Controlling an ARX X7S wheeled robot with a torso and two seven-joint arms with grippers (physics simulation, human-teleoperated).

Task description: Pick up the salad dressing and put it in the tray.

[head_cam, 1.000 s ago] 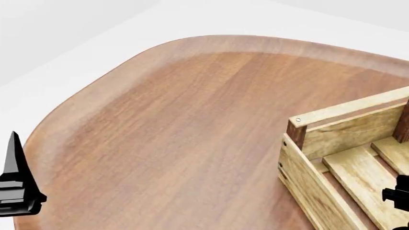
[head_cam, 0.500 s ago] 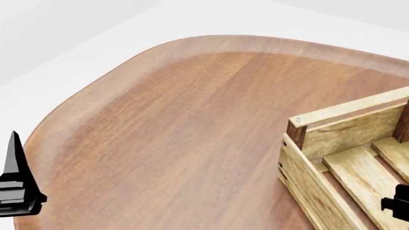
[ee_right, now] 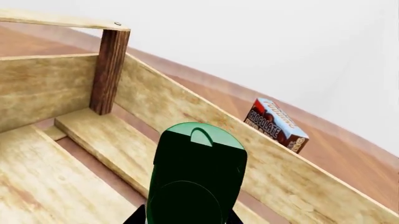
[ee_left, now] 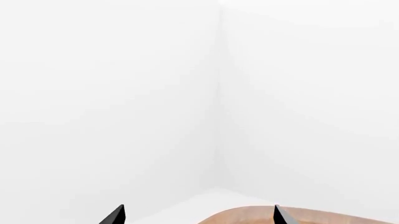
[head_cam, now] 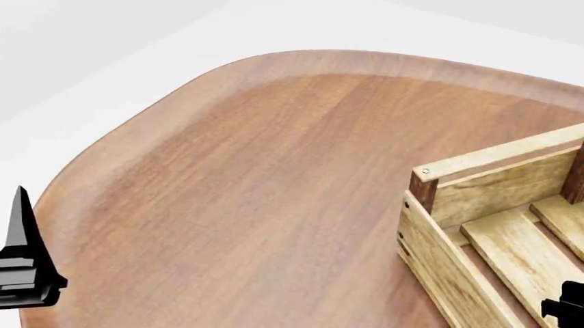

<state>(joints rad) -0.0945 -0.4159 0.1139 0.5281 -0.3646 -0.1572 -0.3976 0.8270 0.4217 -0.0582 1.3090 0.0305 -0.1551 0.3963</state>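
Observation:
The salad dressing [ee_right: 196,177], a dark-green bottle seen cap-first, is held in my right gripper [ee_right: 186,214], whose black fingers press on both its sides. It hangs over the slatted floor inside the tray [ee_right: 56,84], a light wooden crate with dark brown corner posts. In the head view the tray [head_cam: 493,184] stands at the right and only a black bit of my right gripper [head_cam: 565,309] shows over it at the lower edge; the bottle is hidden there. My left gripper [head_cam: 23,266] is at the table's left edge, open and empty [ee_left: 198,215].
A red-and-blue chocolate carton [ee_right: 275,124] lies on the table just outside the tray's far wall. The rounded brown wooden table [head_cam: 273,171] spreads left of the tray. White floor and walls surround it.
My right gripper has slid lower in the head view, over the tray and toward the frame's bottom edge. The left arm has not moved.

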